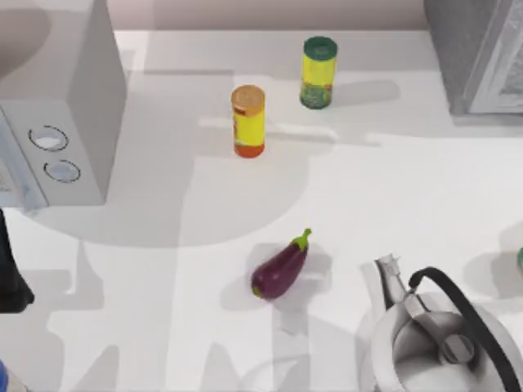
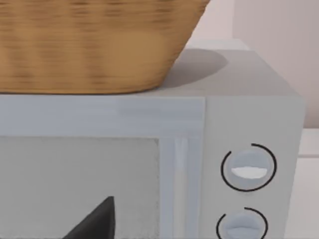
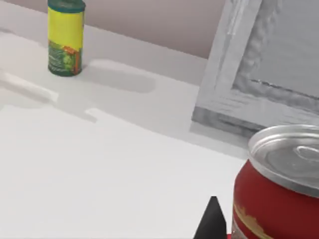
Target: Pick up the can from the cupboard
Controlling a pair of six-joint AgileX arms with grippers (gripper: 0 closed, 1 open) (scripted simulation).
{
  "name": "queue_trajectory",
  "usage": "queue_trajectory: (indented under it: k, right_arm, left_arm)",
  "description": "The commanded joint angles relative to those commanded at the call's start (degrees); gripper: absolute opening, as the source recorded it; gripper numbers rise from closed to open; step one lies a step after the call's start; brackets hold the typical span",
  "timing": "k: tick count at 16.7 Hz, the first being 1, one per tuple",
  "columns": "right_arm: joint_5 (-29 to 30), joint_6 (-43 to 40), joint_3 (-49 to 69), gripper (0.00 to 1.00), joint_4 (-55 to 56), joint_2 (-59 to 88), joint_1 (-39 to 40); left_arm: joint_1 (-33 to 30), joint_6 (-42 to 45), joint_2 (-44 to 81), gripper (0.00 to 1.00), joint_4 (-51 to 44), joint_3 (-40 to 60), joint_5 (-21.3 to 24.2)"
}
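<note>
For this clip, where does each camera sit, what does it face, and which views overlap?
Top view: above the table, looking down on two canisters, eggplant, kettle, microwave; a dark arm part sits at the left edge.
Left wrist view: faces the microwave front, basket on top; one dark tool tip low in frame.
Right wrist view: close to a red can, facing the cupboard and green-lidded canister; one dark tool tip.
Shared: microwave dials; green-lidded canister.

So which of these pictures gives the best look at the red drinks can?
The right wrist view: the red metal drinks can stands close up, with its silver lid and side plain, beside the grey cupboard. The top view and the left wrist view give nothing I could call the can.
</note>
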Motion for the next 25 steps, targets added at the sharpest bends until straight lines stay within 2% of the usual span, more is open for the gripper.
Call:
queue_trajectory:
  k: [4, 9, 20, 25]
  right_arm:
    - [-16.01, -11.27, 7.23, 0.00, -2.95, 18.01, -5.51]
    - [-30.72, -23.13, 14.48, 0.00, -6.64, 35.80, -11.91]
    - [-56.35, -46.25, 30.42, 0.00, -9.40, 69.62, -25.28]
    - [-65.19, -56.83, 38.68, 0.00, -9.16, 85.42, -31.67]
  left_arm:
    - [0.00, 0.00, 0.00, 1.00, 0.00, 0.00, 0.00]
    - [0.00, 0.00, 0.00, 1.00, 0.00, 0.00, 0.00]
    - [0.00, 0.00, 0.00, 1.00, 0.00, 0.00, 0.00]
    - [0.00, 0.00, 0.00, 1.00, 0.00, 0.00, 0.00]
